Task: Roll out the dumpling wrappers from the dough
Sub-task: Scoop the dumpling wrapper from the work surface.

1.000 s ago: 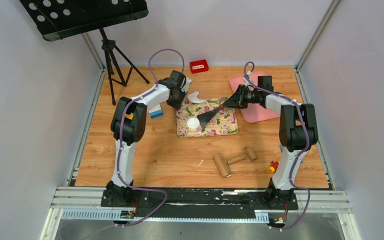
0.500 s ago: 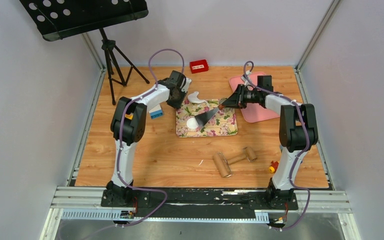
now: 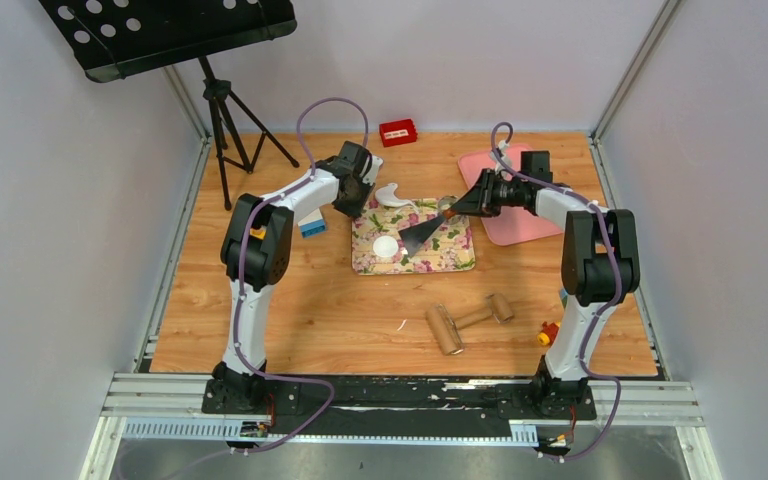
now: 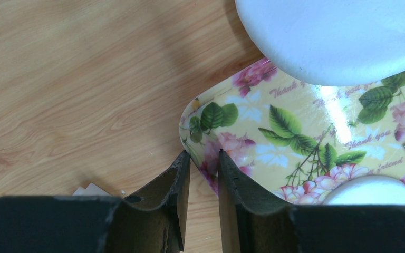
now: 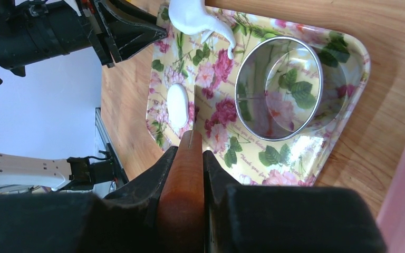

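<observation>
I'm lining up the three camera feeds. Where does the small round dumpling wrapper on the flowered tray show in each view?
Top external: dumpling wrapper on the tray's left half, beside the spatula blade.
Left wrist: partly visible at the bottom right.
Right wrist: white oval left of centre, left of the metal ring.
Shared landmark: the flowered tray, in all three.

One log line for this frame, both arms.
left gripper: part open at floral tray corner | right gripper: holds wooden-handled spatula over tray | white round dumpling wrapper: on tray
</observation>
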`<control>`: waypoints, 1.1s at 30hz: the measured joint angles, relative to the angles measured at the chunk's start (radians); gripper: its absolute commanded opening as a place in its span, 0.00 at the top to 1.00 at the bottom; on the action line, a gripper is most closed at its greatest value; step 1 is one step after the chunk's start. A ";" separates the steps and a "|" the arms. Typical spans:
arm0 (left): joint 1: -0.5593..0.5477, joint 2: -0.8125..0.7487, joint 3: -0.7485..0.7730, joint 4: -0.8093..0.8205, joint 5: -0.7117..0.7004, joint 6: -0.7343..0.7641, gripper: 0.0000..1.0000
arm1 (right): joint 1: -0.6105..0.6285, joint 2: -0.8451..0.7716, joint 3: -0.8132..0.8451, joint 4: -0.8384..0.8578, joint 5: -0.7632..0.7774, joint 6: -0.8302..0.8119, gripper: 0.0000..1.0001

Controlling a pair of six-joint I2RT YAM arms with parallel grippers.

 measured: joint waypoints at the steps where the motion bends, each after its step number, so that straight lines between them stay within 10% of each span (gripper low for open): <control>1: 0.000 0.000 0.000 0.000 0.000 0.000 0.68 | -0.001 0.000 0.000 -0.004 0.004 -0.005 1.00; 33: -0.006 0.000 0.000 -0.001 -0.007 -0.004 0.68 | 0.016 0.031 0.002 0.015 -0.082 -0.015 1.00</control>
